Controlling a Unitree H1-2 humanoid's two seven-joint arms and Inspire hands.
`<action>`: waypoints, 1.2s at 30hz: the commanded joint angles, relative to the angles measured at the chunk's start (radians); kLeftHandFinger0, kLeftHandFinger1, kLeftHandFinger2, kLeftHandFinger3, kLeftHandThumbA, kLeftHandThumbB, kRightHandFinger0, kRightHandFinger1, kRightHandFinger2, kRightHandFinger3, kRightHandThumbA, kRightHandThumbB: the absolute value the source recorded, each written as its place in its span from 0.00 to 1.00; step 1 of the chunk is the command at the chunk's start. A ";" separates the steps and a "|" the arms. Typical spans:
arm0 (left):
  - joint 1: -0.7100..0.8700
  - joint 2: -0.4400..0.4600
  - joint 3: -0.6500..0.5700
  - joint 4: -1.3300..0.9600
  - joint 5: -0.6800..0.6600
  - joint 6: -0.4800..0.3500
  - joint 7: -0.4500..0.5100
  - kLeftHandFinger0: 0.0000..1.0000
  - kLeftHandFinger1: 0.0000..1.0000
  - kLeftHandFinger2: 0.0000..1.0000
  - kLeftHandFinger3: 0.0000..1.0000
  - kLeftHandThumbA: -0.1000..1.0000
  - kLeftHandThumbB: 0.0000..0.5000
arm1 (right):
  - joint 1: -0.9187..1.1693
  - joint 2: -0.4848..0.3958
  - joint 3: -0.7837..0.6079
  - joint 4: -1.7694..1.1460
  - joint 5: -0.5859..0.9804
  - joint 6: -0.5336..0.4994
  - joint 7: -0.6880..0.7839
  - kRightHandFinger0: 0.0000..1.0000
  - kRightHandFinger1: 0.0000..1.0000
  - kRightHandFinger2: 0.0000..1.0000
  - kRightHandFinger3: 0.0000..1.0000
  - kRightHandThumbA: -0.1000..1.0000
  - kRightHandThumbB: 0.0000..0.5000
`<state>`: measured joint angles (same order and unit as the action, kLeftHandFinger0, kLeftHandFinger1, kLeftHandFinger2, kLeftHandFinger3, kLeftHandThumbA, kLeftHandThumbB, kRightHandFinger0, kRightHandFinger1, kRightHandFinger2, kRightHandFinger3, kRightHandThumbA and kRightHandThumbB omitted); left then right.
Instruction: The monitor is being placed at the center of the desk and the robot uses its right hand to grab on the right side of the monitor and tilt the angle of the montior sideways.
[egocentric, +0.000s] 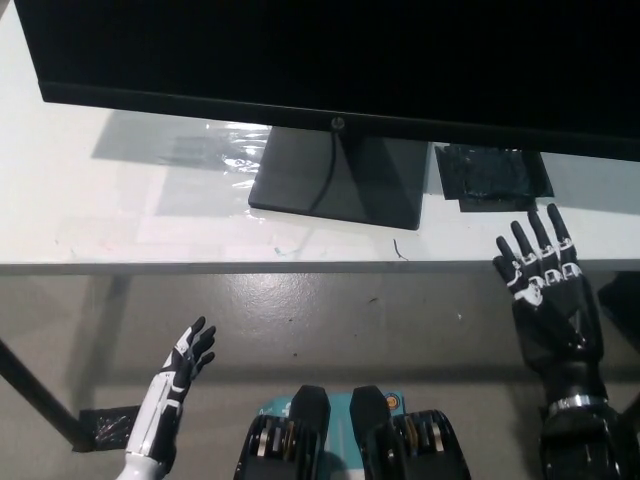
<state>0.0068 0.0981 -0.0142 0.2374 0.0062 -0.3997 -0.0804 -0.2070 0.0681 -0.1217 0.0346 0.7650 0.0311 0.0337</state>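
Black right hand (548, 290) fingers spread wide, empty, below monitor (330, 60); white left hand (180, 375) open, low.

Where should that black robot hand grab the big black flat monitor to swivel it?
Probably the right edge of the wide black flat monitor, approached from the right. The screen pivots over its central dark stand base, so the far edge gives leverage. The open black right hand is nearest; the white left hand rests low.

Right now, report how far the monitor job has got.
Done: the monitor stands mid-desk on its base. In hand: the black right robot hand, open, is at the desk's front edge, not touching the screen. The white left robot hand rests low. Left: grip the right side, swivel.
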 joint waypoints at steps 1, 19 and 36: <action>0.022 -0.006 -0.021 -0.095 -0.033 -0.070 -0.043 1.00 1.00 1.00 1.00 1.00 0.63 | -0.157 0.055 -0.114 0.083 0.399 0.224 0.026 1.00 1.00 1.00 1.00 1.00 0.53; 0.028 -0.020 -0.006 -0.086 -0.059 -0.070 -0.069 1.00 1.00 1.00 1.00 1.00 0.60 | -0.357 0.071 -0.281 0.361 0.393 0.280 0.067 1.00 1.00 1.00 1.00 1.00 0.58; 0.040 -0.030 -0.005 -0.084 -0.048 -0.070 -0.064 1.00 1.00 1.00 1.00 1.00 0.70 | -0.508 0.007 -0.361 0.569 0.326 0.243 0.076 1.00 1.00 1.00 1.00 1.00 0.56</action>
<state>0.0461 0.0715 -0.0217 0.1777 -0.0309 -0.4302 -0.1279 -0.6417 0.0845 -0.4704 0.5854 1.1042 0.2884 0.0750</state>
